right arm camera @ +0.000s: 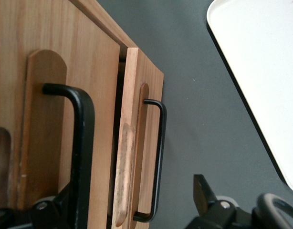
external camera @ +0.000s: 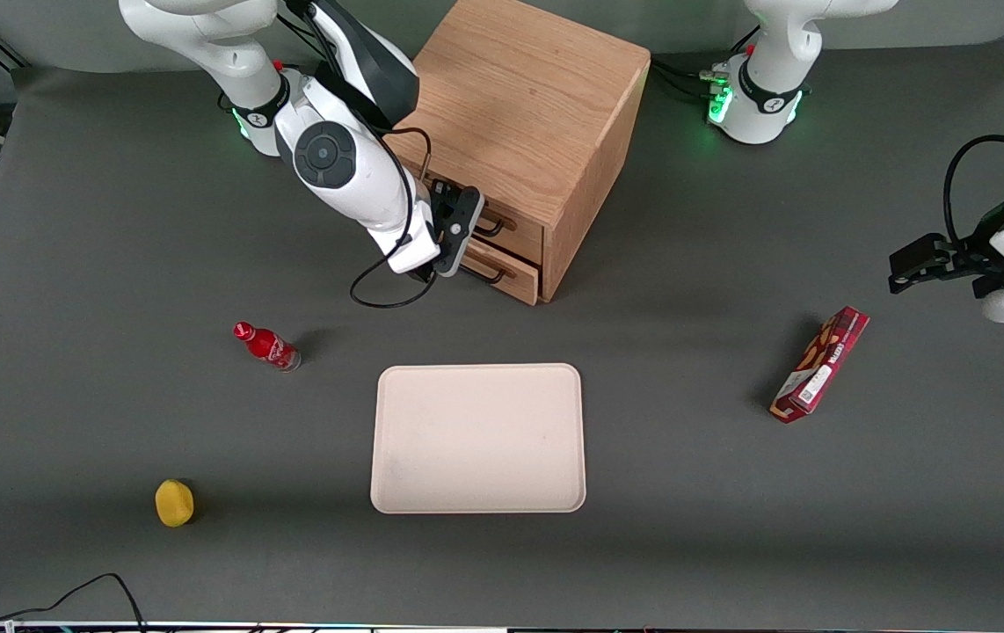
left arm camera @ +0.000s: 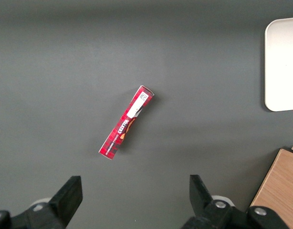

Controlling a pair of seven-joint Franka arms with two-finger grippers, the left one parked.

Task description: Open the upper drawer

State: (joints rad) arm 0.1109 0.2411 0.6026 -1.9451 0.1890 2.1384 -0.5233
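Note:
The oak cabinet (external camera: 520,105) stands at the back of the table, its two drawers facing the working arm's end. The upper drawer (external camera: 521,234) sits flush in the cabinet, and its black bar handle (external camera: 493,226) shows thick and near in the right wrist view (right arm camera: 82,143). The lower drawer (external camera: 515,278) (right arm camera: 137,119) stands out a little, with its own thin handle (right arm camera: 159,157). My right gripper (external camera: 463,230) (right arm camera: 130,212) is open, right in front of the drawer fronts. The upper handle lies just inside one finger (right arm camera: 53,212). Nothing is held.
A cream tray (external camera: 396,492) (right arm camera: 261,71) lies nearer the front camera than the cabinet. A red bottle (external camera: 266,345) and a yellow fruit (external camera: 174,502) lie toward the working arm's end. A red box (external camera: 821,364) (left arm camera: 126,122) lies toward the parked arm's end.

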